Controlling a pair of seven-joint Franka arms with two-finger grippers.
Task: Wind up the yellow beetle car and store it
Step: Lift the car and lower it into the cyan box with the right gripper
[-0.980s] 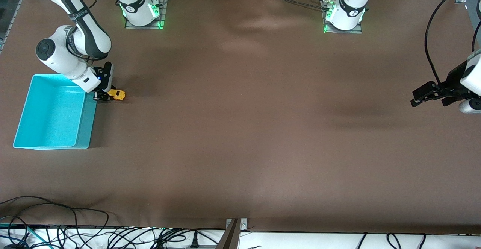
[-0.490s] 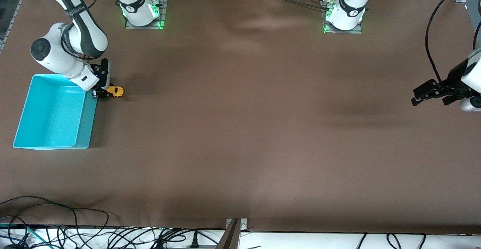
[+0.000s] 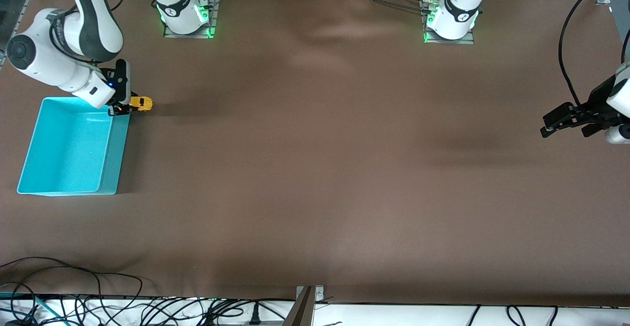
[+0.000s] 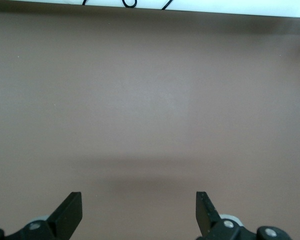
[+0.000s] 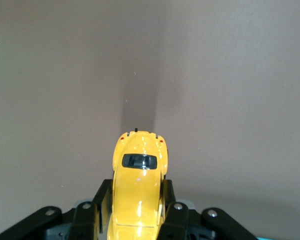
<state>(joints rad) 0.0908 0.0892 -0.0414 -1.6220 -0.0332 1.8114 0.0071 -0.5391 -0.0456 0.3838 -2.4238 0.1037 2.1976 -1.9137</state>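
Observation:
The yellow beetle car [image 3: 142, 103] is clamped between the fingers of my right gripper [image 3: 129, 107], which is shut on its sides. It hangs well above the brown table, by the corner of the turquoise bin [image 3: 114, 153] that lies farthest from the front camera. In the right wrist view the yellow beetle car [image 5: 140, 165] sticks out forward from the right gripper [image 5: 136, 190], its dark window up, with its shadow on the cloth ahead. My left gripper [image 3: 549, 125] waits open over the left arm's end of the table. The left wrist view shows the left gripper [image 4: 139, 210] holding nothing.
The bin's inside shows nothing in it. Cables [image 3: 98, 306] run along the table edge nearest the front camera. Both arm bases [image 3: 184, 16] stand at the edge farthest from it.
My right gripper has risen with the car and drifted away from the front camera, toward the bin's farthest corner. The left arm has barely moved.

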